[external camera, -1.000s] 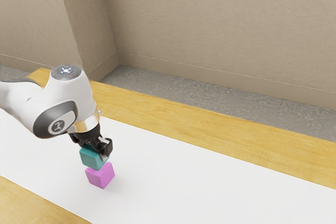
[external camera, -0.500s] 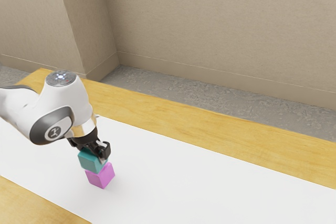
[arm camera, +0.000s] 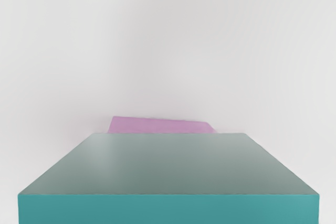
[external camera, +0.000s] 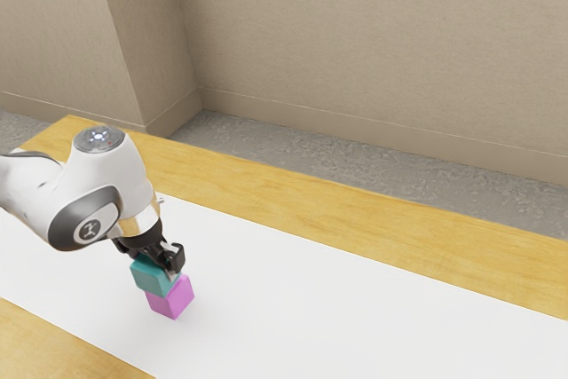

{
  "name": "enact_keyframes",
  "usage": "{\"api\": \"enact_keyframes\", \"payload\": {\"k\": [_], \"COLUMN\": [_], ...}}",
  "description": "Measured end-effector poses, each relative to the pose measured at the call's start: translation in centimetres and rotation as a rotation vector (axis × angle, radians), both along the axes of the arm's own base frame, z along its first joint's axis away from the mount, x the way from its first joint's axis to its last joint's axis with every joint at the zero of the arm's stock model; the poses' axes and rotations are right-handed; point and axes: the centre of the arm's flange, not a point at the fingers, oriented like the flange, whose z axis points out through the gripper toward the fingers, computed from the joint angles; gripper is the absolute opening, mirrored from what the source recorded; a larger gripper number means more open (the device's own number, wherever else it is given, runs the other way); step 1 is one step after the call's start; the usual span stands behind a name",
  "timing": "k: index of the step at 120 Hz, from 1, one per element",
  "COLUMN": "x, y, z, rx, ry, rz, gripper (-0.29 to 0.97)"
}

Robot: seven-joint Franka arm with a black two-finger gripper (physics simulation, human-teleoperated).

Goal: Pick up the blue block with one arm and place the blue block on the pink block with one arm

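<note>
Exterior view: black two-finger gripper [external camera: 163, 258] is finishing its descent, still clamping the teal-blue cube [external camera: 149, 277], which is now resting on the pink cube [external camera: 172, 298], overhanging toward 10 o'clock. Judgement: stacking is nearing completion, release pending.

From the pink block [external camera: 170, 298], the white table [external camera: 355, 308] lies open from one to four o'clock. The blue block [external camera: 151, 276] and arm [external camera: 80, 193] crowd ten to eleven.

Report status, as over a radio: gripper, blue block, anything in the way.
Gripper shut on blue block. Blue block low over pink block, seemingly touching its top, offset toward the exterior view's left. Nothing seen in the way.
</note>
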Motion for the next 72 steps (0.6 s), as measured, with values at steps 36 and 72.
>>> {"api": "enact_keyframes", "payload": {"k": [36,72], "x": [0.1,-0.9], "y": [0.7,-2.2], "z": [-0.3,6.8], "rx": [-0.006,0.016], "ry": [-0.002,-0.094], "rz": [0.015,0.080], "gripper": [0.59,0.66]}}
